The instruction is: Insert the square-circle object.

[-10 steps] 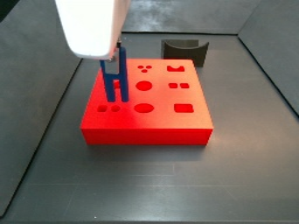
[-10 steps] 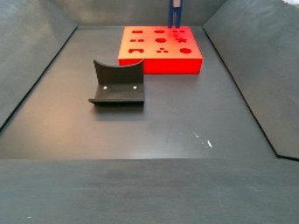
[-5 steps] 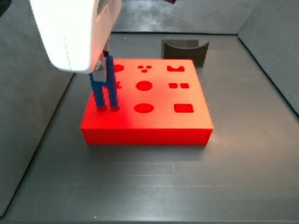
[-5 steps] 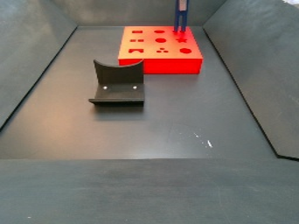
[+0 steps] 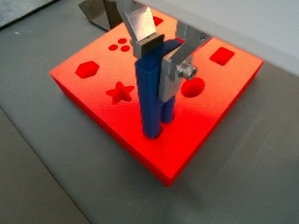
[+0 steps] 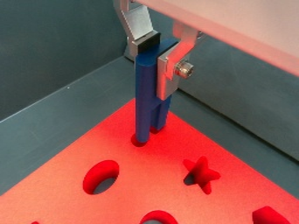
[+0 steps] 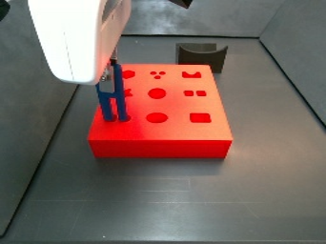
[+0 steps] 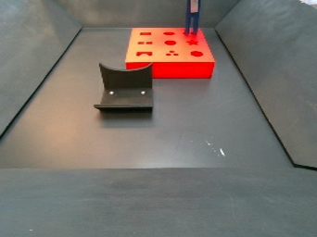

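Note:
The square-circle object point(image 5: 152, 101) is a slim dark-blue peg of two joined bars. It stands upright, and its lower end meets the top of the red block point(image 5: 216, 94) near one corner. My gripper point(image 5: 162, 59) is shut on the peg's upper part, with a silver finger on each side. Both wrist views show this grip; here too are the gripper point(image 6: 158, 59), the peg point(image 6: 146, 101) and the block point(image 6: 111, 144). In a side view the peg point(image 7: 113, 100) stands at the block's point(image 7: 173, 136) front-left corner under the gripper point(image 7: 111, 71). I cannot tell how deep it sits.
The block has several shaped holes, among them a star point(image 6: 200, 173) and a round one point(image 7: 156, 93). A dark grey curved stand point(image 8: 124, 88) sits on the floor apart from the block point(image 8: 173, 65); it also shows in a side view point(image 7: 200, 54). Grey walls point(image 8: 37, 83) enclose the floor.
The gripper has carried the peg toward the block's front-left corner and lowered it onto the block's top. Over the last half second it has hardly moved.

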Tool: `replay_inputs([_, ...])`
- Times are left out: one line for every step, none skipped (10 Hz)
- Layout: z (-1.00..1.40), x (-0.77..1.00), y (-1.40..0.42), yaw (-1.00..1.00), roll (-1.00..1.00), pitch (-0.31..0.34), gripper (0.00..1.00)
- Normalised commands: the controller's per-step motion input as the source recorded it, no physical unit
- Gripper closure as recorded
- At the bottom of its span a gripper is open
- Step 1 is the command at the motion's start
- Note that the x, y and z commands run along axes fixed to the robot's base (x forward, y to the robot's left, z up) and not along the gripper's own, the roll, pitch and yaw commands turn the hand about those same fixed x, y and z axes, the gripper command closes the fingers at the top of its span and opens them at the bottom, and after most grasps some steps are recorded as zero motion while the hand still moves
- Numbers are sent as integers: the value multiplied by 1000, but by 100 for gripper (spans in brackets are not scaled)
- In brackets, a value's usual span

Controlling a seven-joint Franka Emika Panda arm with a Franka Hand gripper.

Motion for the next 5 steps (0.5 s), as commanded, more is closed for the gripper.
replay_inputs([-120,277,0,94,-84,-49,100])
replay_inputs([-140,366,0,114,-79,-41,100])
replay_inputs([-180,340,0,94,-49,-26,100])
replay_inputs([-237,157,3,46,-13,-34,100])
replay_inputs([-214,0,0,14,0,-19,100])
